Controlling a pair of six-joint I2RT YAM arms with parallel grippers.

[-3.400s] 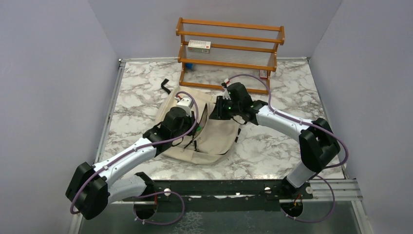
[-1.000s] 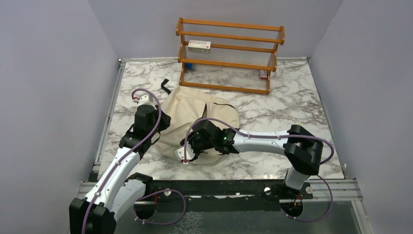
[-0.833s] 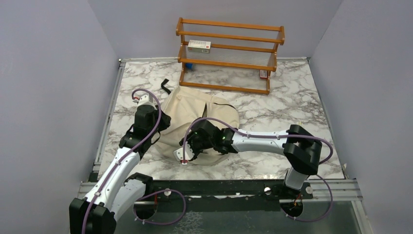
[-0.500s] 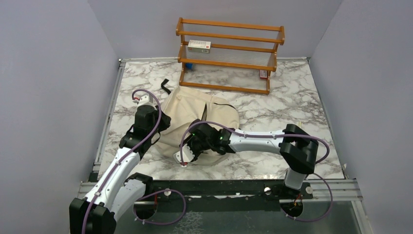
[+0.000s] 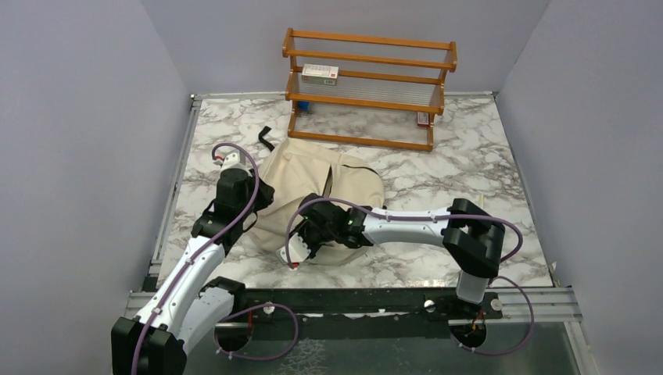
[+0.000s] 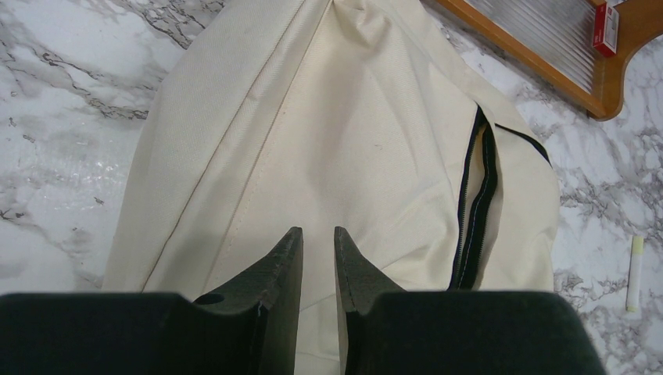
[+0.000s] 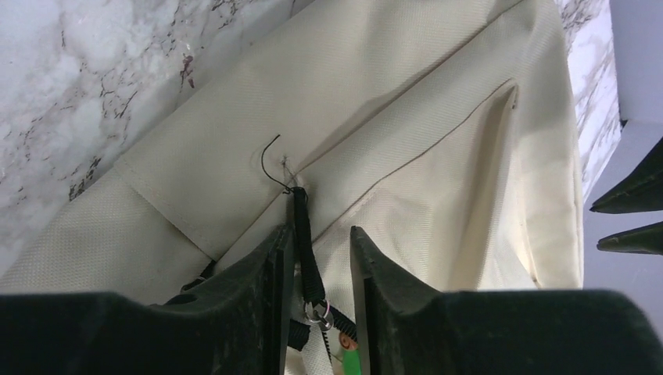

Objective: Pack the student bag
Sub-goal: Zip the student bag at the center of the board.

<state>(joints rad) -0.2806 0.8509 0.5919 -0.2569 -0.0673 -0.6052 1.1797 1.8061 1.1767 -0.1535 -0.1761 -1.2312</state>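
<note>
The student bag (image 5: pixel 305 176), cream canvas with black zippers, lies flat in the middle of the marble table. My right gripper (image 5: pixel 311 225) rests low on its near part. In the right wrist view its jaws (image 7: pixel 319 232) stand a little apart, open around a black zipper pull strap (image 7: pixel 301 215). The strap leans on the left finger, and a bit of green shows below its metal ring (image 7: pixel 317 312). My left gripper (image 5: pixel 262 197) hovers at the bag's left edge. Its jaws (image 6: pixel 317 232) stand a narrow gap apart over plain fabric (image 6: pixel 352 117), with nothing seen pinched. A black zipper (image 6: pixel 477 203) runs to its right.
A wooden rack (image 5: pixel 367 86) stands at the back with a white and red box (image 5: pixel 320 73) on a shelf and a small red item (image 6: pixel 604 27) at its right foot. A pale stick (image 6: pixel 635 269) lies on the marble right of the bag. A black strap (image 5: pixel 266 137) trails behind.
Over the last second my right gripper slid slightly left along the bag's near part and its jaws narrowed around the zipper strap. The left arm stayed still.
</note>
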